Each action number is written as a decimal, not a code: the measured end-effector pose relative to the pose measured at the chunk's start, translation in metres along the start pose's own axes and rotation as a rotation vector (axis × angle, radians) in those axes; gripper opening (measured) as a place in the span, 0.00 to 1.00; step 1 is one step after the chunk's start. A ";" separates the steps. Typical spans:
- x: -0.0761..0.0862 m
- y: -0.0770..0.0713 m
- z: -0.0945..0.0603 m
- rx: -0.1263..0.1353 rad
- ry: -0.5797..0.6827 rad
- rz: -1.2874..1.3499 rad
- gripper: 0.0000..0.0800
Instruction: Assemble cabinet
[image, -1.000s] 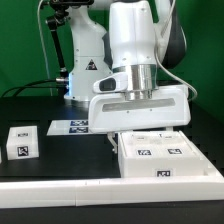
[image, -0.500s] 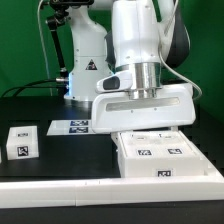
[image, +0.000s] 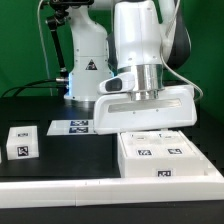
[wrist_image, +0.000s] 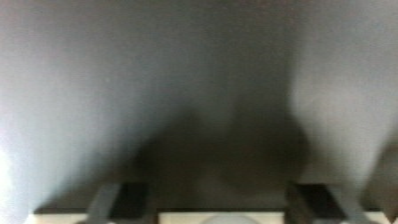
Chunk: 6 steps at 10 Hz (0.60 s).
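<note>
The white cabinet body lies at the exterior view's right, its top and front marked with black-and-white tags. A small white tagged cabinet piece stands apart at the exterior view's left. My gripper hangs just behind the far edge of the cabinet body, which hides the fingers. In the wrist view my gripper has two dark fingers set wide apart, with a blurred pale surface between and below them. The jaws hold nothing that I can see.
The marker board lies flat on the black table in front of the white robot base. A white strip runs along the table's near edge. A green wall stands behind.
The gripper hand has shifted slightly toward the exterior view's right. The cabinet body and the small piece have not moved.
</note>
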<state>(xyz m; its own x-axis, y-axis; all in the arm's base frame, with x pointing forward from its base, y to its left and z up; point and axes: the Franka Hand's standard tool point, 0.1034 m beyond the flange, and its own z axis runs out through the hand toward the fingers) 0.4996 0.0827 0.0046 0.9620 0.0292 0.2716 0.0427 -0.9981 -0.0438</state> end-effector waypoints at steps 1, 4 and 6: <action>0.000 0.000 0.000 0.000 0.000 -0.001 0.28; -0.003 0.001 0.001 -0.001 -0.006 -0.053 0.02; -0.003 0.002 0.000 -0.001 -0.008 -0.066 0.01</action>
<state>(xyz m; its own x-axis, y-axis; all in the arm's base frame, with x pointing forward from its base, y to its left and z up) 0.4973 0.0808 0.0034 0.9590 0.0958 0.2666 0.1062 -0.9940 -0.0246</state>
